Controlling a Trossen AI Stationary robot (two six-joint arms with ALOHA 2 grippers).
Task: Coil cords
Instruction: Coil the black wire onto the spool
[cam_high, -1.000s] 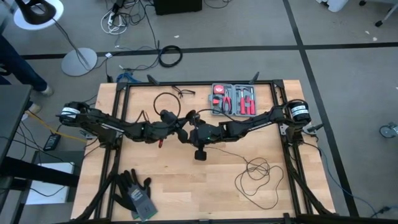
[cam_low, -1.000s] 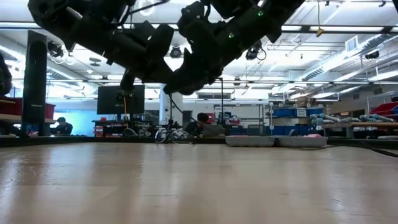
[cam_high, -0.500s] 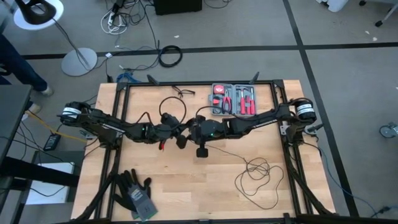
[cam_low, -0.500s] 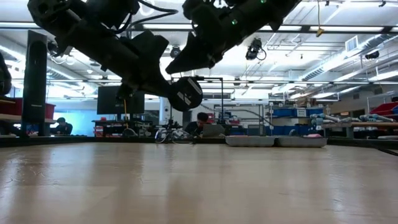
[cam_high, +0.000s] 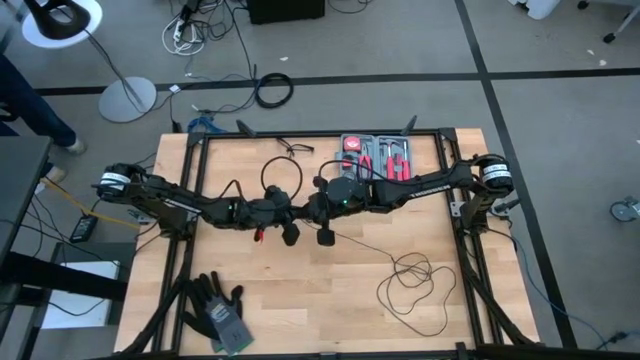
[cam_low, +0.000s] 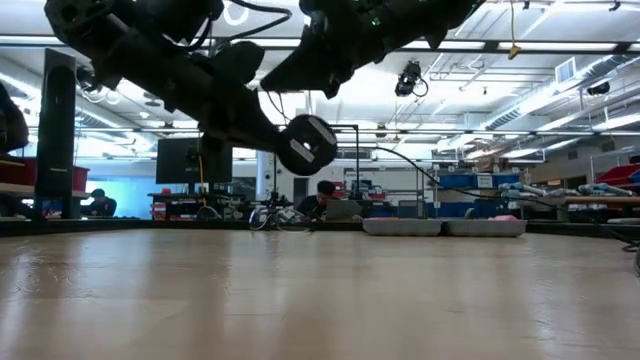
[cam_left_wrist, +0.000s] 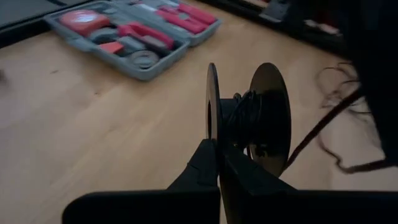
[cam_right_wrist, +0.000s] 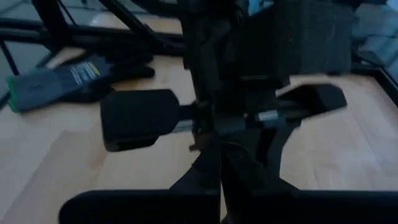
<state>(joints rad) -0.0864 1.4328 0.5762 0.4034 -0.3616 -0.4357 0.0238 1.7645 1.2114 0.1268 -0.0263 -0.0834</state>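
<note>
The thin black cord lies in a loose tangle on the table's near right. One strand runs from it up to the middle. It ends on a small round black spool with a pale centre, with turns wound between its two discs. My left gripper is shut on the spool above the table's middle. My right gripper is shut just right of the spool, also in the air. My left gripper pinches the rim of the spool's one disc between its two fingers, edge-on. It comes nearly level from the table's left. The spool is lifted clear of the table, and the cord trails slack from it toward the right. My right gripper: its own body hides the fingertips, and I cannot tell whether it touches the cord.
A grey tool case with red tools sits at the far middle. A small wire glasses-like item lies left of it. Dark gloves lie at the near left. The black frame rails run along the table's sides.
My right gripper has risen, staying just right of my left gripper. My left gripper has shifted a little toward the table's near edge. The spool has come into the low view with its flat face toward that camera.
</note>
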